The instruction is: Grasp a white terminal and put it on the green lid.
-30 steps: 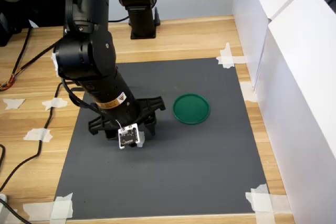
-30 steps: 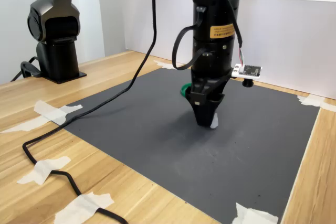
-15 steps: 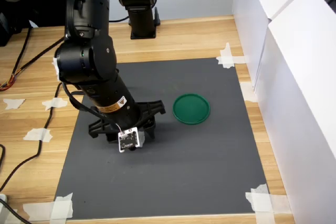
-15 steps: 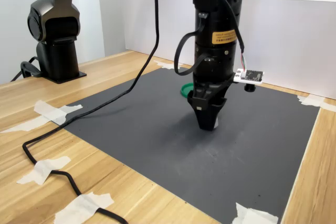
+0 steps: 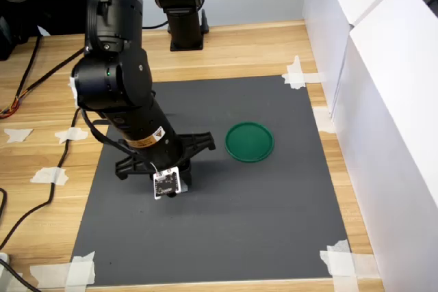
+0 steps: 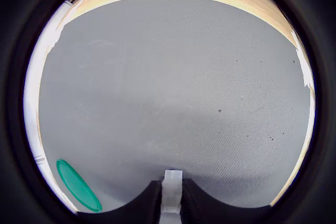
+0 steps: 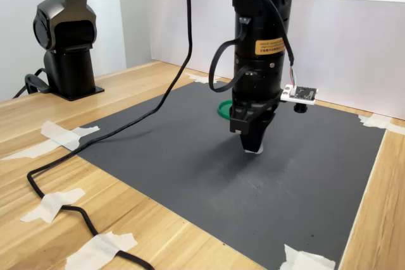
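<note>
Arm near vertical over the dark mat (image 5: pixel 260 196), wrist pointing straight down. Gripper (image 7: pixel 254 148) low, just off the mat surface, toward the mat's left edge in the first exterior view. Jaws clamped on the white terminal (image 6: pixel 172 190).

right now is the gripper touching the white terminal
Touching. In the wrist view the white terminal sits clamped between the two fingers of the gripper, with no gap on either side. The second exterior view shows it at the fingertips too.
</note>
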Controlling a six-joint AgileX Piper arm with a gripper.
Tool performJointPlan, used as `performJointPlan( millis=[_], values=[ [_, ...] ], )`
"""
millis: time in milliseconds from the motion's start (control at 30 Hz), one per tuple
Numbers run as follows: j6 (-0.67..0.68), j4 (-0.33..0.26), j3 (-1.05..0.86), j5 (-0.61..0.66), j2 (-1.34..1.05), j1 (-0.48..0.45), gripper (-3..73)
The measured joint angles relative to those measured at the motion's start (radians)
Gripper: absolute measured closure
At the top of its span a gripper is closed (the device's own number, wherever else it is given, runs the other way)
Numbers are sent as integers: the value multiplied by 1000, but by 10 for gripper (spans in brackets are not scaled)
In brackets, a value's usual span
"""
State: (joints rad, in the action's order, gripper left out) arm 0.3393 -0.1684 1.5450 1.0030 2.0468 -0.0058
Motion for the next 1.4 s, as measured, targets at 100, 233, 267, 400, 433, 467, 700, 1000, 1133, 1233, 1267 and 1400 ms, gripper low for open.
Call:
performJointPlan(
  millis=[100,233,267,400,433,467,700,1000,1133,1233,1267,1400],
  values=[
    [0,0,0,2,0,0,593],
    [4,9,0,50,-13,18,593],
    [5,12,0,62,-22,30,593],
    [7,15,0,98,-78,91,593],
    [7,15,0,106,-91,104,593],
    [7,15,0,114,-104,122,593],
    [-16,14,-4,166,-165,258,593],
    [-30,7,-159,118,-210,338,593],
    [-30,29,-205,70,-211,338,593],
    [-31,30,-217,47,-211,338,593],
    [-32,31,-218,45,-209,338,593],
    [-42,31,-218,29,-198,338,593]
  ],
)
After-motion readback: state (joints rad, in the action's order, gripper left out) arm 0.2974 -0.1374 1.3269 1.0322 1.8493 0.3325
